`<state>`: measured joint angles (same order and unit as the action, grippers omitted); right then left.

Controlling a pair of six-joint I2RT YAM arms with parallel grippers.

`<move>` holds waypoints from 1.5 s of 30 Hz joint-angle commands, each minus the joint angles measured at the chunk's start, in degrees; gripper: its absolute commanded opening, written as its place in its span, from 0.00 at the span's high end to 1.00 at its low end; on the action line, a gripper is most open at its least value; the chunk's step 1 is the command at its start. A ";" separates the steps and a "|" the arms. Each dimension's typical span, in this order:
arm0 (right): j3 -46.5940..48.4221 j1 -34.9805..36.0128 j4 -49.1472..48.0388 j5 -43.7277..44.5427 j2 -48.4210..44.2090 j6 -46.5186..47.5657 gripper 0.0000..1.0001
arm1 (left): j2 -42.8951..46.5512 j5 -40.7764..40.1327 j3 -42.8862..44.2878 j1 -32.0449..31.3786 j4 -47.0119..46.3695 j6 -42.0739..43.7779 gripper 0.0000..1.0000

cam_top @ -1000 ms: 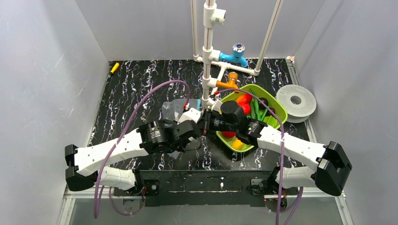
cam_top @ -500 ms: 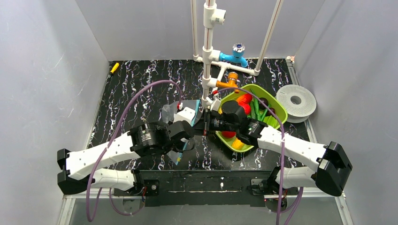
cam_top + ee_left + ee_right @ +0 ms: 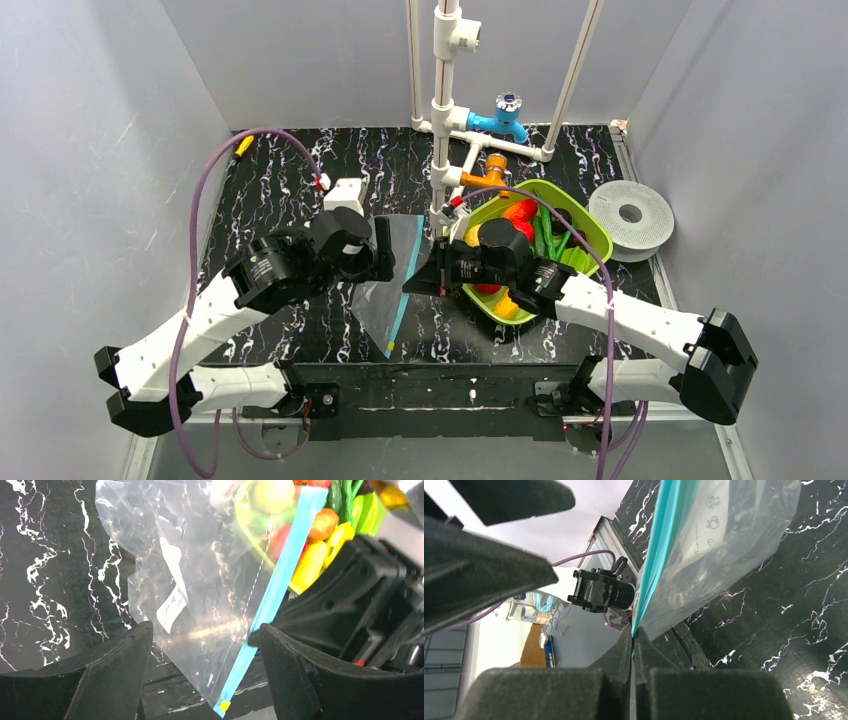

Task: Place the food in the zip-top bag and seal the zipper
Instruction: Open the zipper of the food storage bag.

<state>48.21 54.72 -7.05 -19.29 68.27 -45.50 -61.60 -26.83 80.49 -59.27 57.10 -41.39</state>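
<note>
The zip-top bag [image 3: 390, 285] is clear, crinkly plastic with glare streaks across it and a small white label [image 3: 171, 607] on its face. It is over the middle of the counter [image 3: 290, 170], between the two hands. The zipper [image 3: 272, 600] is a thin light-blue strip along one edge, running slantwise from the far end to a near corner. The right hand [image 3: 633, 636] is pinched tight on the zipper, its fingers pressed together on the strip. The left hand [image 3: 205, 632] stands wide, holding nothing, with the bag beyond its fingers. The food [image 3: 518, 211], glossy red, yellow and green pieces, lies in the lime-green tray [image 3: 598, 240] just right of the bag.
</note>
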 commanded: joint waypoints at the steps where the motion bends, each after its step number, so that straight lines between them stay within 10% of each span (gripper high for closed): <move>1: 0.29 0.89 -2.85 -1.10 -1.53 2.38 0.99 | -3.05 4.49 3.74 2.99 -2.24 1.37 0.21; 21: 2.59 1.79 -1.63 -1.06 -0.59 2.12 0.99 | -12.82 1.69 11.69 3.01 -1.93 7.57 0.47; 45: 3.07 1.79 -1.35 -1.37 -0.05 2.20 0.99 | -14.10 3.41 9.35 3.02 -1.64 8.47 0.52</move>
<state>48.64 56.27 -7.01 -19.88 68.23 -44.36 -75.99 -23.05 90.41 -56.45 54.24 -33.41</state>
